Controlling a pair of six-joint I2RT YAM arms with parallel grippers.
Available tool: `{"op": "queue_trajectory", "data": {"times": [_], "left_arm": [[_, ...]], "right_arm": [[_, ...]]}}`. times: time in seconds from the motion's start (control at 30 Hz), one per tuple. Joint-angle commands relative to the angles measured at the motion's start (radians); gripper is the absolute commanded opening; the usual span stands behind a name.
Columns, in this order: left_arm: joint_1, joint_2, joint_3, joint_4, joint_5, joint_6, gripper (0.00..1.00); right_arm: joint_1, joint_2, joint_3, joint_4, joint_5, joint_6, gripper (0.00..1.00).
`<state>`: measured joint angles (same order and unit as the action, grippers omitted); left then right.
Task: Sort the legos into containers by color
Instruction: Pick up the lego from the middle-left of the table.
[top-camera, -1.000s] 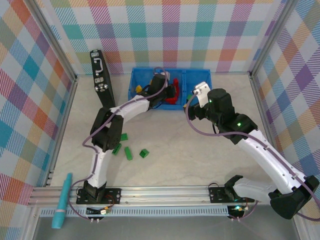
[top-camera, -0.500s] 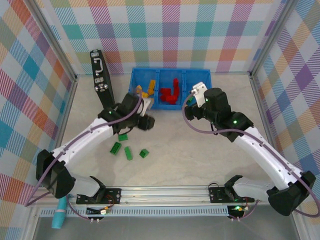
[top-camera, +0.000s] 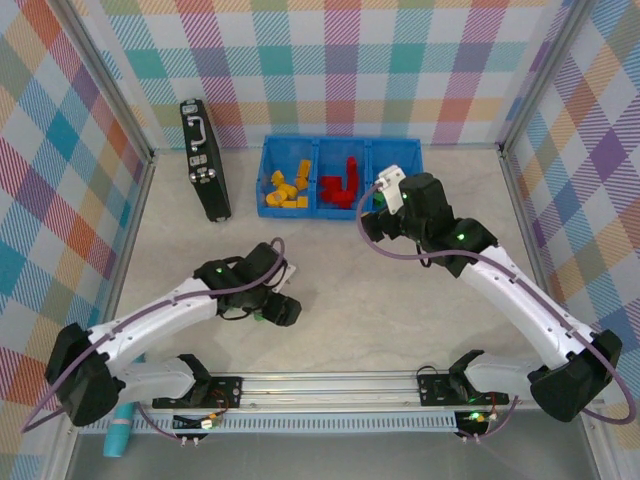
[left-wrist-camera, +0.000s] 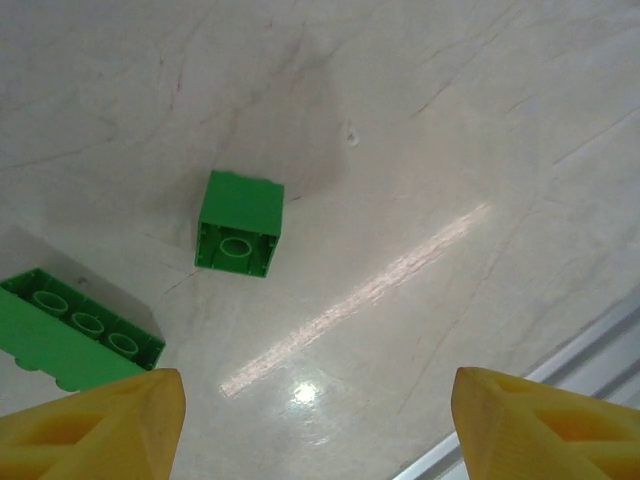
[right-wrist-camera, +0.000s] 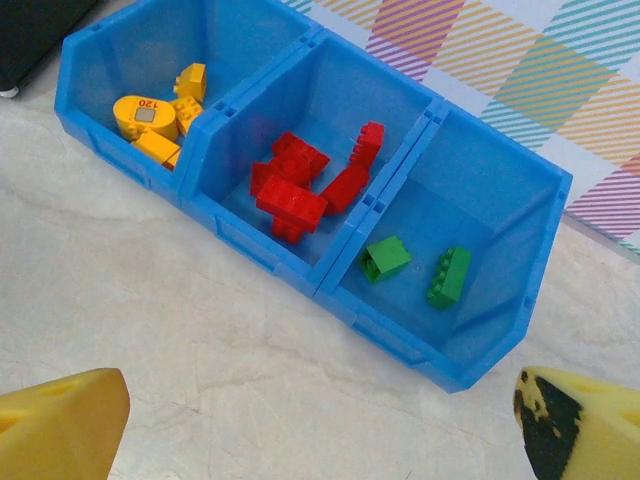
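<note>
While left end effector is hovering low over surface, fingers are standing wide apart, gripping nothing. Small green brick is lying on surface ahead of fingers; long green brick is lying near it, not touching. Right end effector is hanging wide too, empty, facing blue bin. Yellow-orange pieces are sitting in end compartment by black case, red bricks in middle, two green bricks in far end.
</note>
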<state>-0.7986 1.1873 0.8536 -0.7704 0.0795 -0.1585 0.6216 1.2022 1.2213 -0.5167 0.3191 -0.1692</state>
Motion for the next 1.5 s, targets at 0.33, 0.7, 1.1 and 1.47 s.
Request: {"op": "queue_trajectory", "data": {"times": [0.33,0.7,1.1,1.47], "left_arm": [[-0.074,0.246,0.015,0.115,-0.274,-0.033,0.8],[-0.079,0.398,0.07,0.15,-0.264,-0.033,0.64],[-0.079,0.487,0.158,0.046,-0.249,-0.082,0.39],[-0.079,0.568,0.415,0.009,-0.242,-0.012,0.3]], "right_arm": [[0.0,-0.051,0.023,-0.01,-0.018,0.011,0.99],[0.0,-0.078,-0.011,0.015,-0.009,0.005,0.99],[0.0,-0.09,-0.024,0.035,0.015,-0.01,0.99],[0.0,-0.111,-0.036,0.051,0.05,-0.027,0.99]]}}
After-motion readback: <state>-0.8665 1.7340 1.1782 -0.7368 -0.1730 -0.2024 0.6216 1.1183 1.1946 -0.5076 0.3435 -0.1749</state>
